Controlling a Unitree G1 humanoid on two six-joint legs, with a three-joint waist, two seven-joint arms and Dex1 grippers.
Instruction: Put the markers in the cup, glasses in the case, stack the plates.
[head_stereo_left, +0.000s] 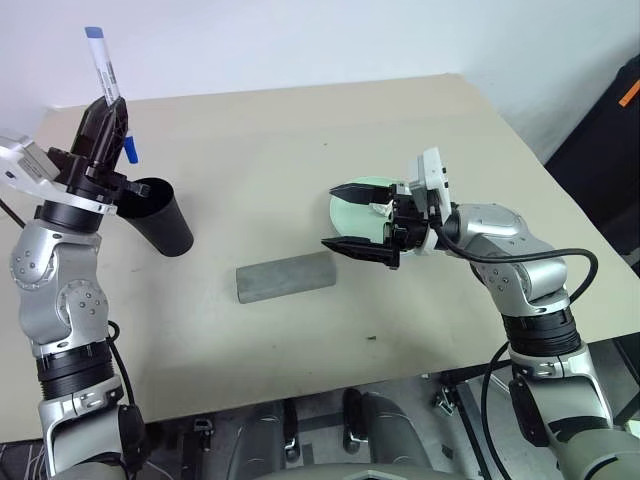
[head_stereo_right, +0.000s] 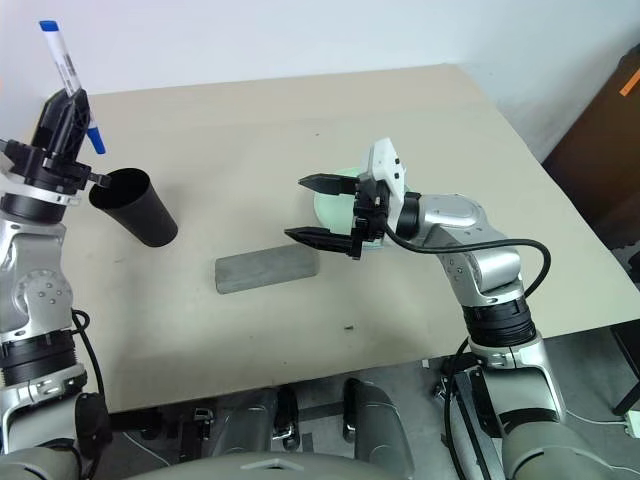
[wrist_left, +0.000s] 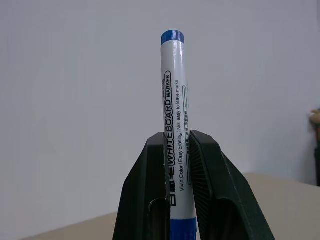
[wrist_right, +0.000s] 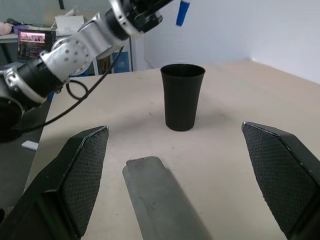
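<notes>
left claw (head_stereo_left: 103, 120): pinching blue-capped white whiteboard marker (head_stereo_left: 103, 66), raised beside black tapered plastic cup (head_stereo_left: 160, 214) near bench's left edge
right claw (head_stereo_left: 358, 218): spread, empty
tip: centre marker over rim, lower, then release

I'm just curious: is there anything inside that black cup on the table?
From the views, the inside of the black cup looks dark; nothing pokes above its rim, and its bottom is hidden. A blue marker is gripped in the left end effector above it, not inside.

Blue marker (head_stereo_left: 102, 62) upright above black cup (head_stereo_left: 160, 214); grey case (head_stereo_left: 285, 276) shut; mint plate (head_stereo_left: 357, 209) beyond.
</notes>
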